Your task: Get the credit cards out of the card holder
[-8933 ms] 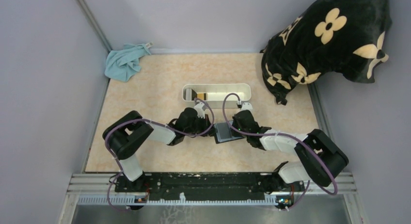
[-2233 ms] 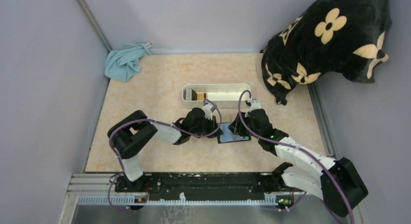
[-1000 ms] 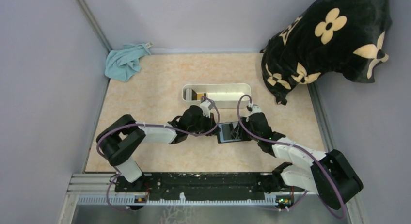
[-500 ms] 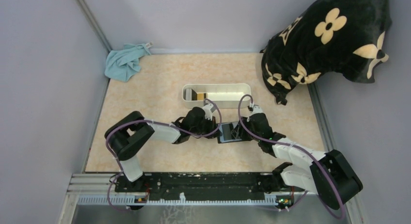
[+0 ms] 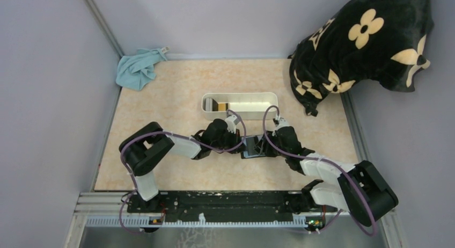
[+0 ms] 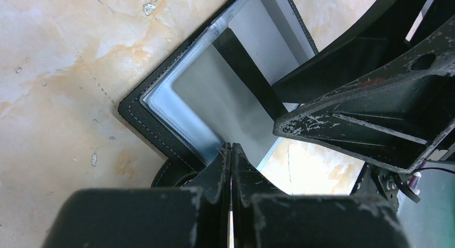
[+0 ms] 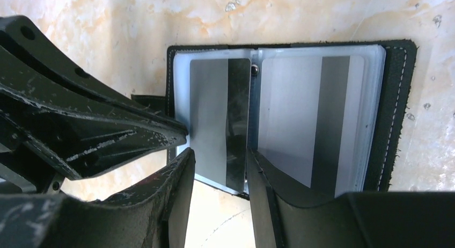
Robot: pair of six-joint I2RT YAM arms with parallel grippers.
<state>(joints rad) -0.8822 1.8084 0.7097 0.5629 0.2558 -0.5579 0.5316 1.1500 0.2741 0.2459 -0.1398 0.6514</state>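
The card holder (image 5: 253, 147) lies open on the table (image 5: 177, 92), at 6 o'clock from the white tray (image 5: 252, 104), with both credit cards (image 7: 209, 114) in their sleeves. The left pincer (image 6: 230, 147), fully closed, bears on the holder's 9 o'clock edge, seemingly pinning it. From the right pincer (image 7: 219, 154) the left-hand card lies straight ahead at 12 o'clock, its long axis running 12 to 6. The jaws stand partly spread, flanking its near end; whether they touch it I cannot tell. Against the overhead view a second ago, the holder has not moved; both arms have shifted slightly.
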